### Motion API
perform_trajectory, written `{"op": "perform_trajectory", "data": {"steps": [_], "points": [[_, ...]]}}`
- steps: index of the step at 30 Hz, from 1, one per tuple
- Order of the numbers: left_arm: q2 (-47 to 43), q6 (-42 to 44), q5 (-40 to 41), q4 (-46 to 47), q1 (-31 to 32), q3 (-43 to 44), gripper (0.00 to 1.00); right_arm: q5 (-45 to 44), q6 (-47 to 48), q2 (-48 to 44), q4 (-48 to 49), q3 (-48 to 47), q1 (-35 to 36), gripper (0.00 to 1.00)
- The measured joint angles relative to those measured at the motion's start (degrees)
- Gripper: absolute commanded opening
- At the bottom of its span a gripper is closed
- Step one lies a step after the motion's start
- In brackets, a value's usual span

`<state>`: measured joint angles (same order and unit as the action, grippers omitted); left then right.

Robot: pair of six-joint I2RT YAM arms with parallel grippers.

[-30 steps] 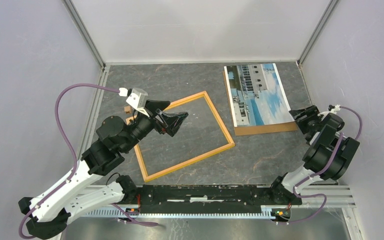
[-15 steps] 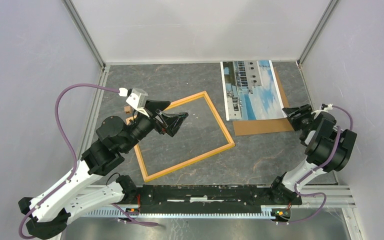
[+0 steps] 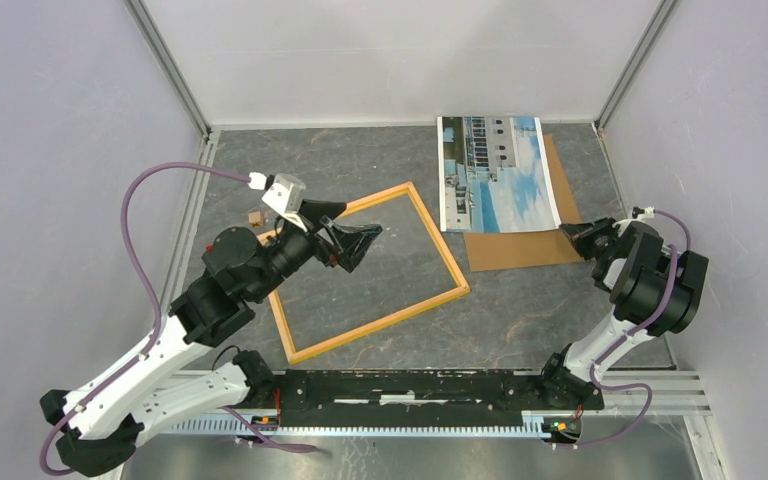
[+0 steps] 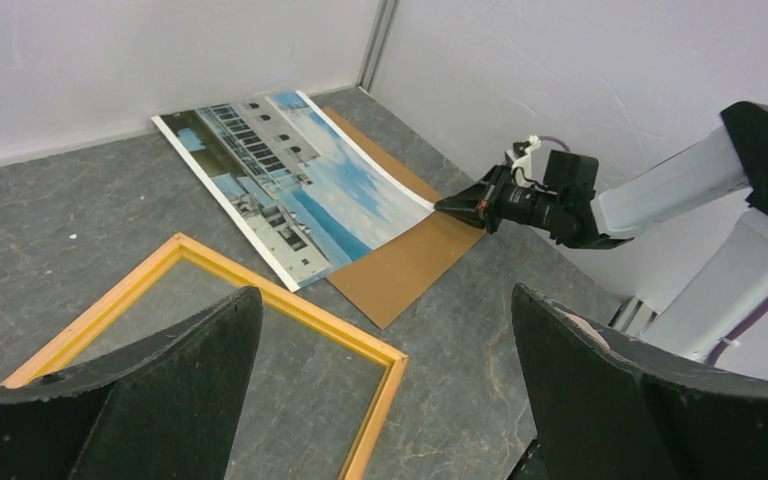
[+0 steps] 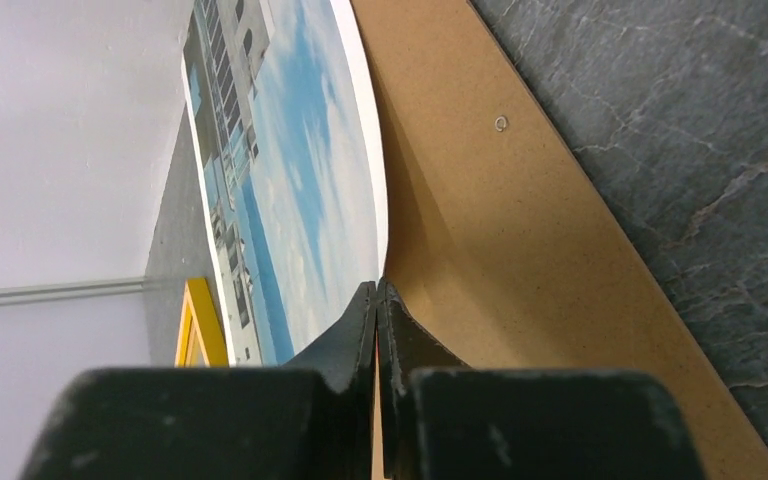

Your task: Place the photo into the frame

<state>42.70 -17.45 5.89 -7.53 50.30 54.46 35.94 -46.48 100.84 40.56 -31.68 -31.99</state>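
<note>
While the right gripper [image 3: 567, 228] is pressed together on the near right corner of the photo [image 3: 495, 172], we see that corner lifted a little and the sheet bowed, with the rest of it lying on the brown backing board [image 3: 520, 250] at the far right of the worktop [image 3: 520, 310]. From that pinch, the print's long axis runs away from the arm bases toward the back wall. The frame [image 3: 380, 324] lies flat to the left of the photo, near it but apart, and is turned at an angle, so its long sides do not line up with the print's. We judge that the coming move depends on this: the photo must travel leftward and rotate to match the opening. The right arm is the nearer one and already has the print. The left gripper [image 3: 352, 222] hangs spread wide above the frame's far left part, holding nothing.
</note>
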Motion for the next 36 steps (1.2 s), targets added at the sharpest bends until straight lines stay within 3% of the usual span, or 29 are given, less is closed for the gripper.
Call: {"op": "perform_trajectory", "data": {"steps": [6,13,15,22,26,31,36], "points": [[5.9,0.0,0.1,0.4,-0.5,0.0,1.00,-0.3,2.0,-2.8,-2.6,1.0,0.0,0.00],[23.3,-2.1,-1.0,-0.1,-0.5,1.4,1.00,-0.4,5.5,-13.7,-8.5,4.3,0.0,0.00],[31.0,-4.0,-2.5,-1.7,-0.5,5.4,1.00,0.0,6.7,-15.5,-10.4,4.7,0.0,0.02],[55.3,-11.6,-5.7,-5.9,-0.7,27.3,1.00,1.1,15.8,-16.5,-22.5,0.6,5.2,0.33],[68.2,-12.1,-2.4,-8.4,-0.8,40.2,1.00,0.1,20.6,-14.0,-28.0,-6.7,9.9,0.36],[82.1,-12.7,3.1,-13.4,-1.1,54.3,1.00,-2.9,24.0,-7.0,-31.2,-14.4,10.3,0.37],[91.3,-14.1,9.9,-17.1,-1.2,62.4,1.00,-6.3,26.6,-1.8,-34.3,-18.3,10.2,0.38]]}}
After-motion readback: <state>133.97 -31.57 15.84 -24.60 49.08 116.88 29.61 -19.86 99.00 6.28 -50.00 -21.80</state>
